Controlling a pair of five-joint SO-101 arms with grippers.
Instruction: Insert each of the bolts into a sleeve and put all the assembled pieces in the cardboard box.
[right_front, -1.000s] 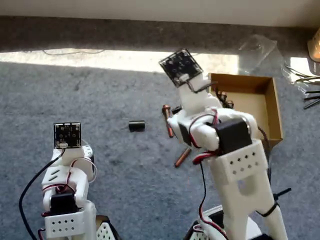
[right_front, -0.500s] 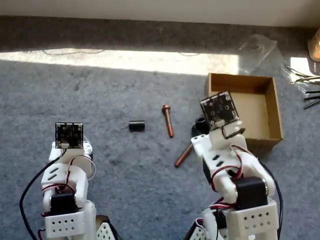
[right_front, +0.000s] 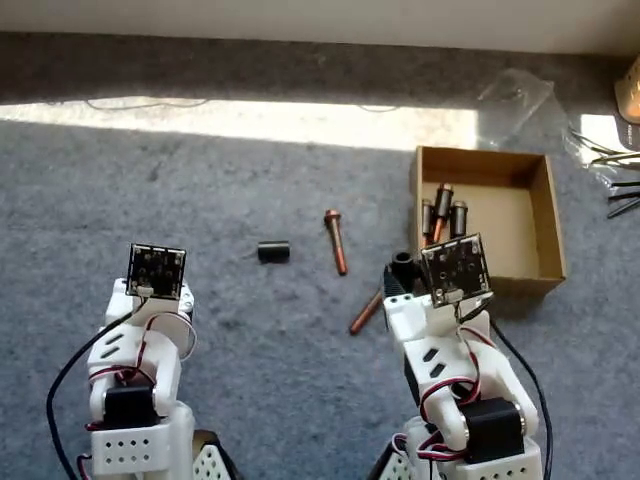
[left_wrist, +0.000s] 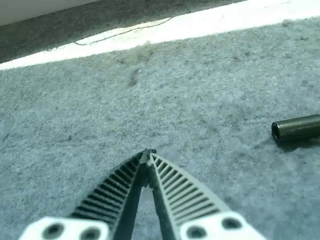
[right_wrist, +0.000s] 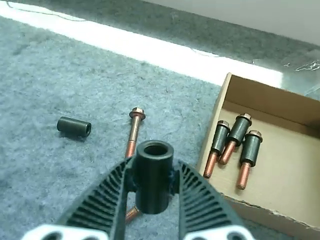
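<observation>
My right gripper (right_wrist: 152, 170) is shut on an upright black sleeve (right_wrist: 152, 182), hovering just left of the cardboard box (right_front: 548, 215); in the high view this sleeve (right_front: 403, 265) pokes out ahead of the right wrist. Three assembled pieces (right_wrist: 232, 142) lie in the box (right_wrist: 280, 172). One copper bolt (right_front: 336, 241) lies on the carpet. A second bolt (right_front: 365, 312) lies partly under my right gripper. A loose black sleeve (right_front: 273, 252) lies on its side further left, also in the left wrist view (left_wrist: 296, 128). My left gripper (left_wrist: 146, 156) is shut and holds nothing, low over bare carpet.
A clear plastic bag (right_front: 515, 95) lies beyond the box, and dark cables (right_front: 615, 175) trail at the right edge. A sunlit strip (right_front: 200, 118) crosses the far carpet. Grey carpet stretches between the two arms.
The right arm has pulled back from over the box toward the near side, the sleeve in its fingers, uncovering the three pieces in the box. The left arm edged slightly rightward.
</observation>
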